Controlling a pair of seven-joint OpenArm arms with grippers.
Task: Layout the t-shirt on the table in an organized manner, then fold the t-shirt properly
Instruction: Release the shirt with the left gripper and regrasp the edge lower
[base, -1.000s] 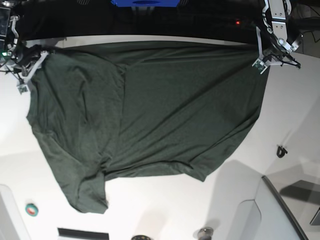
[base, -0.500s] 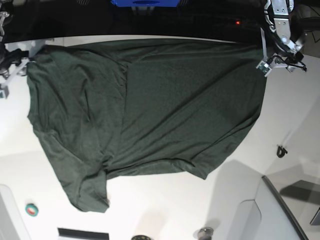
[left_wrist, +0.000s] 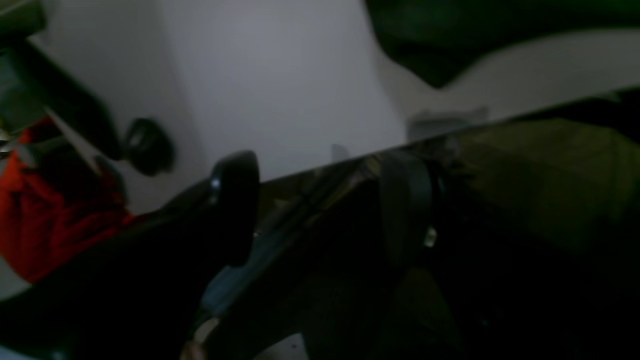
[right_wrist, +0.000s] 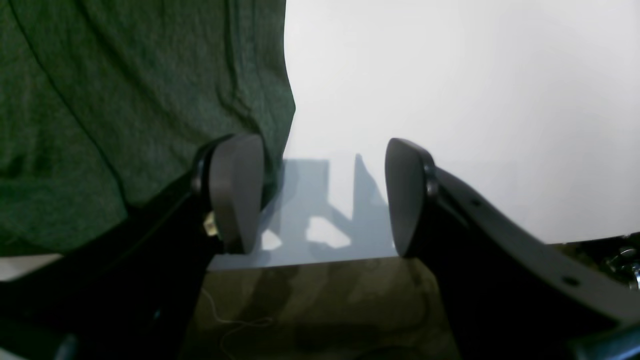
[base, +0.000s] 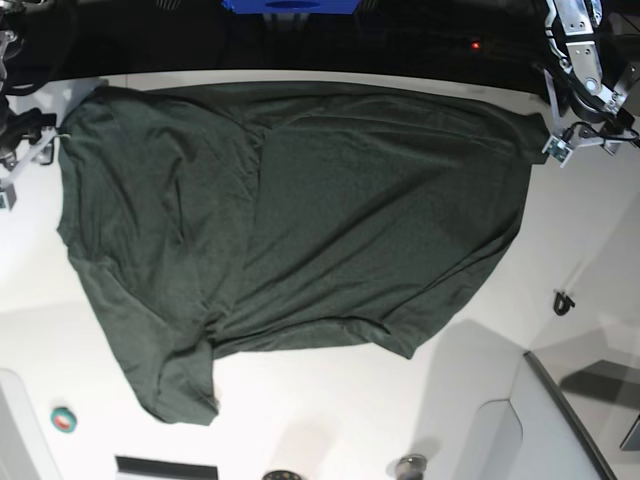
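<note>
Surface: broad white tabletop (base: 300, 420).
Garment: large dark green fabric t-shirt (base: 300, 220), spread, creased.
Right pincer (right_wrist: 322, 195): apart, empty.
Left pincer (left_wrist: 320, 200): apart, empty.

T-shirt (base: 290, 220) covers table (base: 600, 230) centre (margins free); small black object (base: 563, 301) right.

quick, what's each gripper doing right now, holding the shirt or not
Left gripper: open, holding nothing, beside the t-shirt.
Right gripper: open, nothing between its jaws, over the table at the t-shirt's edge.
</note>
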